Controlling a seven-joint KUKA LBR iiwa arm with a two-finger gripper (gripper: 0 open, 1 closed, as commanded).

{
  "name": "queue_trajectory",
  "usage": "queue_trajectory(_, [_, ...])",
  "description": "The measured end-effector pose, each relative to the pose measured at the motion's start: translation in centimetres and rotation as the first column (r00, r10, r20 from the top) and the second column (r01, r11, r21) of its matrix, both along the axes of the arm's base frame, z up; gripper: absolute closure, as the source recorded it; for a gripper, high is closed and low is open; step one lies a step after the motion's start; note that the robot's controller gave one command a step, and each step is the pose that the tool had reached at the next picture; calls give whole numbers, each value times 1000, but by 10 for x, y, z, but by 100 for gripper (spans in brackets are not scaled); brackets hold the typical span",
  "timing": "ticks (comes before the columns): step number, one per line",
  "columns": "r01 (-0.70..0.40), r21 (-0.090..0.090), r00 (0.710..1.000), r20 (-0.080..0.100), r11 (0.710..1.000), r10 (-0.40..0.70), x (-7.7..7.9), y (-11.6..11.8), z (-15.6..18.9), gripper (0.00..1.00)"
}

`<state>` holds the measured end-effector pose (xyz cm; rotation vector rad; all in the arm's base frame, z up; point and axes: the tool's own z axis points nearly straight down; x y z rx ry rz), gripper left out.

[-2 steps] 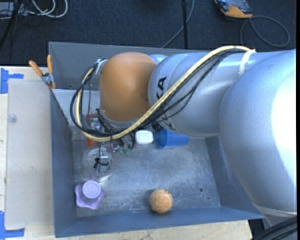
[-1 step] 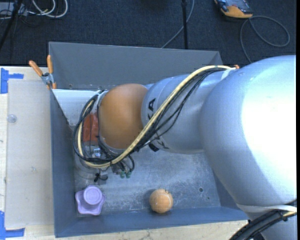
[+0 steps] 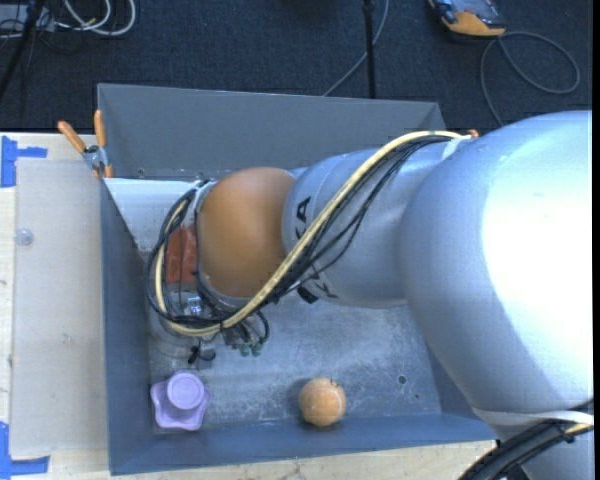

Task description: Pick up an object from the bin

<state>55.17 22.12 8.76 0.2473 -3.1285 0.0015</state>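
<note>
— Grey metal bin [image 3: 280, 133]: where is your pincer?
— My pincer [image 3: 202, 346] hangs low at its left side, under my orange wrist cover [image 3: 242, 230]. Spread or pressed together, I cannot tell.
— What lies nearest?
— A lilac flower-shaped piece [image 3: 180, 401], just beside my pincer in the near-left corner. A tan ball [image 3: 322, 401] sits by the near wall. Something reddish [image 3: 183, 258], perhaps a block, lies beside the cover.

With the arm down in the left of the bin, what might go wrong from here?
The looped cables hang close to the bin's left wall and might snag. The purple flower-shaped thing lies close by and could get knocked aside. The orange cover hides what lies beneath, so a grasp may miss.
</note>
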Motion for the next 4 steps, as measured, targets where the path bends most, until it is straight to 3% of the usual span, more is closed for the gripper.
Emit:
queue_trajectory(1, [-12,-4,1000,-11,1000,11,-4,-1,30,100])
queue_trajectory(2, [15,-1,1000,-5,1000,-15,3,-15,80,100])
queue_trajectory(3, [18,-6,1000,-13,1000,-18,4,-3,123,100])
queue_trajectory(4, [-8,-1,1000,-7,1000,8,1,-9,149,100])
